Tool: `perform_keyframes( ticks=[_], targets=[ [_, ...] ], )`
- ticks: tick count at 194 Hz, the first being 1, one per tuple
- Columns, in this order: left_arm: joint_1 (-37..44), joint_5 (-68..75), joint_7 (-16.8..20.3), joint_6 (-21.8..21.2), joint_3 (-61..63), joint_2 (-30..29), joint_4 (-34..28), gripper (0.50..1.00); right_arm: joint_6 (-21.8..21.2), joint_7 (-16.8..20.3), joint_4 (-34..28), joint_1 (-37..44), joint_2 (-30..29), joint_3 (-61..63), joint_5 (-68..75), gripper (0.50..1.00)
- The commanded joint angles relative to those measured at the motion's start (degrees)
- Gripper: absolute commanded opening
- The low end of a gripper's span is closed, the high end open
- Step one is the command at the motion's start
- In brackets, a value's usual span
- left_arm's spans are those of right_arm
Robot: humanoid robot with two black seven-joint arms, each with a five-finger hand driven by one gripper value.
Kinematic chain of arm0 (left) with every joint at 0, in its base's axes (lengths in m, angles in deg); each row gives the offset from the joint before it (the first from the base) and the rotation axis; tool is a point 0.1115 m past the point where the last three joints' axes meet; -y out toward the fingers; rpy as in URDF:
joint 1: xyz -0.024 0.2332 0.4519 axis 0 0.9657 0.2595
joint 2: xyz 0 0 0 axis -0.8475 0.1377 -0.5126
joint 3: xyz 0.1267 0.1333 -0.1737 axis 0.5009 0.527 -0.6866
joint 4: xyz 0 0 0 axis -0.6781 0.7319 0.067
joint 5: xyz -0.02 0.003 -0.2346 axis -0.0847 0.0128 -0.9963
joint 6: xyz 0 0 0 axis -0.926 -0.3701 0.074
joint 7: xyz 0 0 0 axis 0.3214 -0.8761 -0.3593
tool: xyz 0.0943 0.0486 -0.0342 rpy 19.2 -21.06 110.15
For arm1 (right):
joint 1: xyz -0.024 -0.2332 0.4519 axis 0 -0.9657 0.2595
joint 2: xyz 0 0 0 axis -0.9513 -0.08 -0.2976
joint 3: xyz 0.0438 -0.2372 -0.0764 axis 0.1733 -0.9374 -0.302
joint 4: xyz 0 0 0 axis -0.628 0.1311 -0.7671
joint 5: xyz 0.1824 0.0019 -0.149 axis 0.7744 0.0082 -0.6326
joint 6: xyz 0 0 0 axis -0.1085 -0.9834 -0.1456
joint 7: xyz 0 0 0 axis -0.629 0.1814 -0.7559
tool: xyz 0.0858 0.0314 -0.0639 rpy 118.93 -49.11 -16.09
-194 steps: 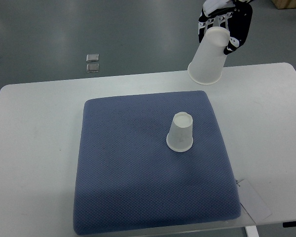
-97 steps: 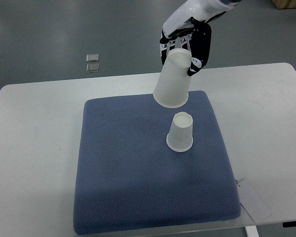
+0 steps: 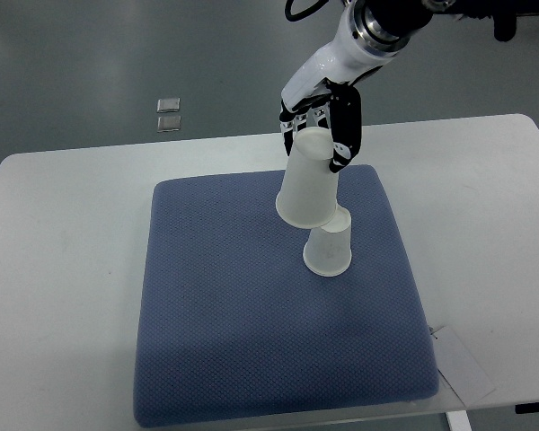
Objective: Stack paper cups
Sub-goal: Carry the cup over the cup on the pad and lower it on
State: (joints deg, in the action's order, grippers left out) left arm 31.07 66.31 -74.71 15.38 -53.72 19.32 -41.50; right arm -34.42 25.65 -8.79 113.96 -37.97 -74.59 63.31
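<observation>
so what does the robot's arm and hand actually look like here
Only the right arm shows. Its forearm has a smooth, glossy white shell, with a dark ringed joint higher up and a black cable looping near the top edge. The right hand is black, with slim fingers carrying pale segments and silvery linkages.

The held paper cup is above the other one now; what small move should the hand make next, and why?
Probably shift the held cup slightly toward the picture's lower right, then lower it. The right hand grips it upside down by its base, and its open rim overlaps only the upper left of the inverted standing cup on the blue mat, so the two are not yet centred.
</observation>
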Motion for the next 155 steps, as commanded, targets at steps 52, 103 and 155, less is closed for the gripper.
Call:
perform_keyframes(
  ticks=[52,103,155],
  targets=[
    [0.0,0.0,0.0,0.0,0.0,0.0,0.0,1.000,2.7,0.0,0.8,-2.4,-0.9,-0.6,-0.5,0.646],
    [0.0,0.0,0.0,0.0,0.0,0.0,0.0,1.000,4.1,0.0,1.1,-3.8,-1.0,-2.1,-4.3,0.648],
    [0.0,0.0,0.0,0.0,0.0,0.0,0.0,1.000,4.4,0.0,1.7,-5.5,-1.1,-2.5,-4.6,0.650]
  ],
)
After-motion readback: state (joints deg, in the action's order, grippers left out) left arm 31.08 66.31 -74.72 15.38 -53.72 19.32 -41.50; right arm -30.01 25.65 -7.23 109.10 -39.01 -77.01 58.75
